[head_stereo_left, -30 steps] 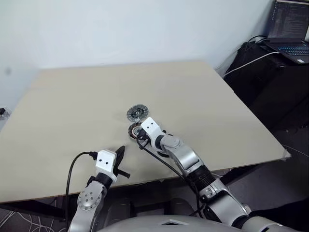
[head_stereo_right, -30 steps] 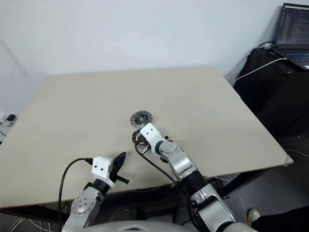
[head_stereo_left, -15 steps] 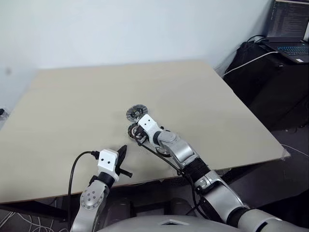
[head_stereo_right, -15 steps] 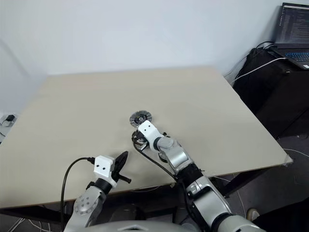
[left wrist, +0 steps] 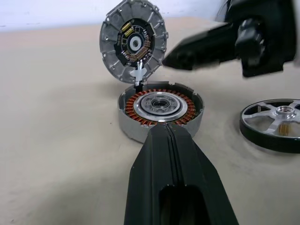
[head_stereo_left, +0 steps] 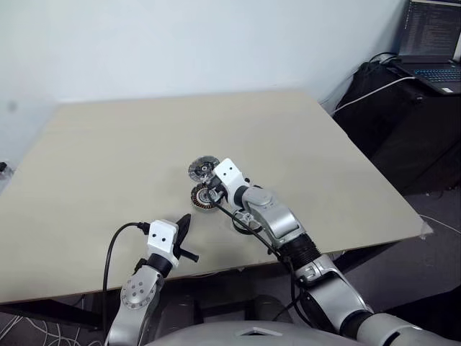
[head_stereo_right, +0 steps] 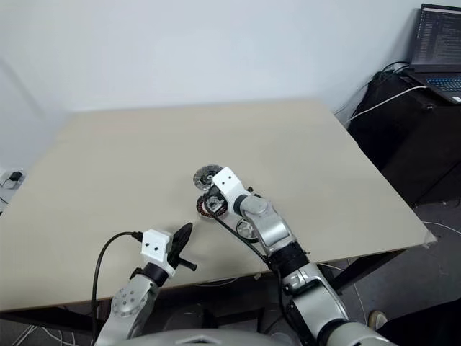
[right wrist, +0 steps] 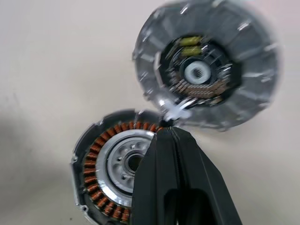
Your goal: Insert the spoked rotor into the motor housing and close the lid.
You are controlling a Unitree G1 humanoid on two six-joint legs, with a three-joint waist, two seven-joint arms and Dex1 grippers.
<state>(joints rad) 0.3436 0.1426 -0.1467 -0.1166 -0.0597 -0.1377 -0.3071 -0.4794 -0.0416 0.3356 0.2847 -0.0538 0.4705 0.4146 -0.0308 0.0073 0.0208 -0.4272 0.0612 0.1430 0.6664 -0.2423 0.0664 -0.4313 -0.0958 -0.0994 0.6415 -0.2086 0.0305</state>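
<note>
Honestly nothing here is readable. The laptop screen in the far corner has lines of text on a dark background, looks like code or a terminal, but it's way too small to make out a single word. The lid shows some small components around its hub in the left wrist view, no printed markings I can read on them. The motor housing and the spoked rotor carry no label, brand or number that I can see. The tabletop is plain too.
</note>
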